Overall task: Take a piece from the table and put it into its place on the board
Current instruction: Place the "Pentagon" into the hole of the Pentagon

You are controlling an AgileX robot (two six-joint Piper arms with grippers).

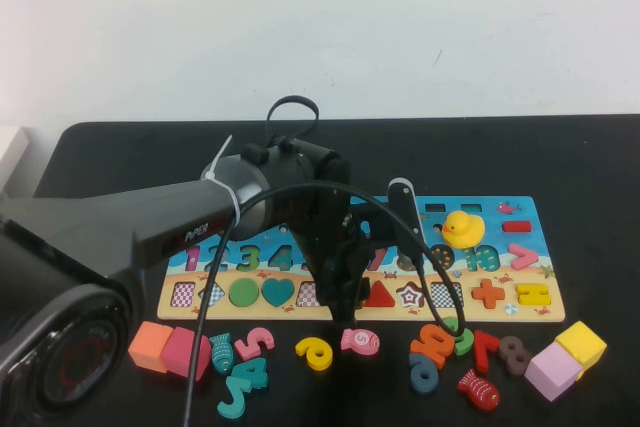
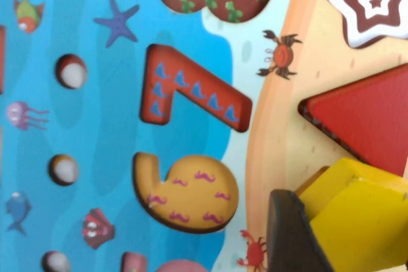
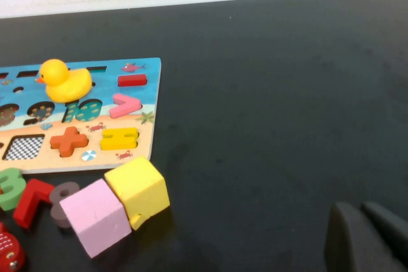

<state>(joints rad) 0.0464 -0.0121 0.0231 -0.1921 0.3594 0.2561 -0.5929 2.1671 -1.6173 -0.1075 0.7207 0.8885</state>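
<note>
While gripping the yellow pentagon piece (image 2: 357,214), left gripper (image 1: 340,297) hovers over the board (image 1: 520,267), at nine o'clock of the red triangle (image 2: 363,116), probably to seat it. Right gripper (image 3: 366,240) parked well up over the table (image 3: 274,93); jaws seemingly together.

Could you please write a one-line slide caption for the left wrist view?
Left tool lowers the yellow pentagon onto the board beside the red triangle; right tool parked.

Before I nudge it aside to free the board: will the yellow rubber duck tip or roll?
The yellow rubber duck probably slides rather than rolls; it sits upright on the wooden puzzle board. Tall and rounded, it may topple. Left gripper holds the yellow pentagon piece; right gripper hangs off-board.
</note>
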